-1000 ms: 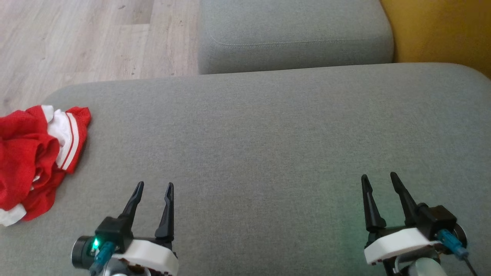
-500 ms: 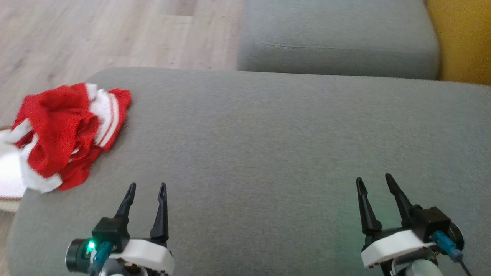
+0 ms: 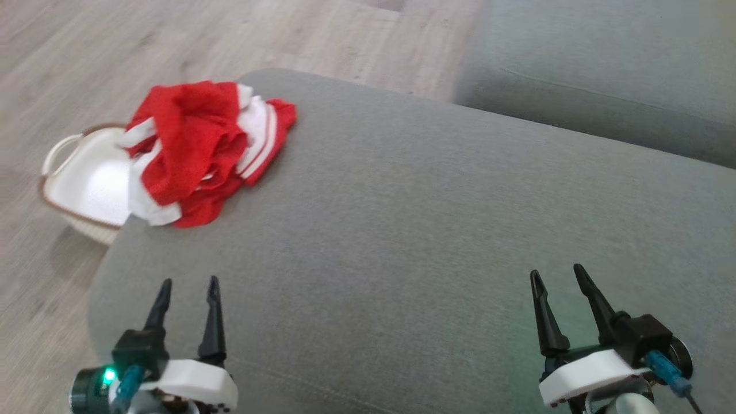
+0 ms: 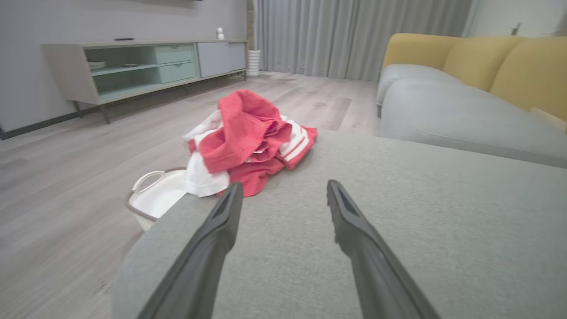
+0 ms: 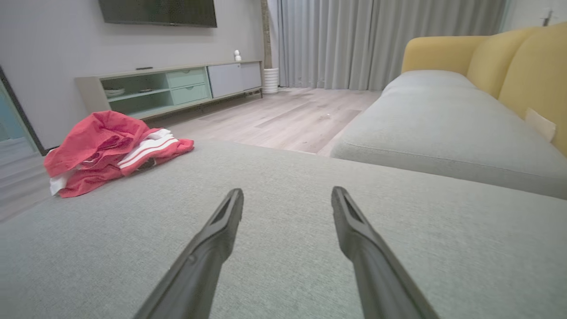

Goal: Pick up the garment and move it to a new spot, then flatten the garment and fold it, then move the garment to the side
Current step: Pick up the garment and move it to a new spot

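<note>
A crumpled red garment (image 3: 195,149) with white trim and stripes lies at the far left corner of the grey sofa cushion (image 3: 437,230), partly hanging over its edge. It also appears as a bunched red heap, the garment (image 4: 250,137), ahead of my left fingers, and as the garment (image 5: 110,148) far to the left in the right wrist view. My left gripper (image 3: 188,286) hovers open and empty over the cushion's near left, well short of the cloth. My right gripper (image 3: 556,273) is open and empty at the near right.
A white basket (image 3: 86,184) with a brown rim stands on the wooden floor right beside the cushion's left corner, under the garment's overhang. A second grey seat cushion (image 3: 604,75) lies behind. A low TV cabinet (image 4: 141,66) stands across the room.
The head camera has swung left, so the garment and cushion corner sit further right and up in view, and the basket has come into view. Both grippers stay open.
</note>
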Robot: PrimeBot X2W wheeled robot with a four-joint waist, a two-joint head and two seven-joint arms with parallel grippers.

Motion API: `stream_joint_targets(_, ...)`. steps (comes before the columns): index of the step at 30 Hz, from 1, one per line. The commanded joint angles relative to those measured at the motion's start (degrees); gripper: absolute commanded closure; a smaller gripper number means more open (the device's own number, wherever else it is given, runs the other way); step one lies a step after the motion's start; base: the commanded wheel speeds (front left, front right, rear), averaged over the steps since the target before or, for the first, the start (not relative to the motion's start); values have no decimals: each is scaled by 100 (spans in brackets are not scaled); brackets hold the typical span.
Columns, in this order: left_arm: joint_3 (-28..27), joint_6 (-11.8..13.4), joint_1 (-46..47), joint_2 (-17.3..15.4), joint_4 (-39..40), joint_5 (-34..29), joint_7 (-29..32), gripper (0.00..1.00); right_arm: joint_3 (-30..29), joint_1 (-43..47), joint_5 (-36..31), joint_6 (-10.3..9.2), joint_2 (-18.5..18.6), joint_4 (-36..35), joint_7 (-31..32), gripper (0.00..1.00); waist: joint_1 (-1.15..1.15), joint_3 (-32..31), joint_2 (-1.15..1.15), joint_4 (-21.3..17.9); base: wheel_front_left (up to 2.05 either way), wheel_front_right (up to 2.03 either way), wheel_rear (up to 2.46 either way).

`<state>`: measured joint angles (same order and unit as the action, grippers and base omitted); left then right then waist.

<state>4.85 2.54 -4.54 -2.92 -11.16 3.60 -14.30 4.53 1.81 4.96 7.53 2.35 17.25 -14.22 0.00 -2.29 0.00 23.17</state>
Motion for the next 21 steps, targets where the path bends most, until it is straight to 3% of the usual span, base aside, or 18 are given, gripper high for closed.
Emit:
stream_joint_targets(1, -215, 31, 165, -11, 225, -43, -70, 0, 116, -186, -21, -4, 53, -177, -78, 0, 0, 44, 0, 201, 0, 0, 0)
stream_joint_targets(7, -475, 69, 135, -56, 285, -51, -70, 0, 83, -193, 12, -4, 53, -263, -78, 0, 0, 76, 0, 444, 0, 0, 0)
stream_joint_targets(13, -733, 9, 284, -171, 303, -36, -70, 0, -2, -270, 79, -4, 53, -402, -78, 0, 0, 299, 0, 419, 0, 0, 0)
stream_joint_targets(18, -888, -96, 959, -336, 460, -20, -70, 0, -98, -483, -231, -4, 53, -485, -78, 0, 0, 762, 0, 247, 0, 0, 0)
stream_joint_targets(21, -921, -250, 1682, -595, 350, -55, -70, 0, -169, -586, -473, -4, 55, -526, -78, 0, 0, 1144, 0, 161, 0, 0, 0)
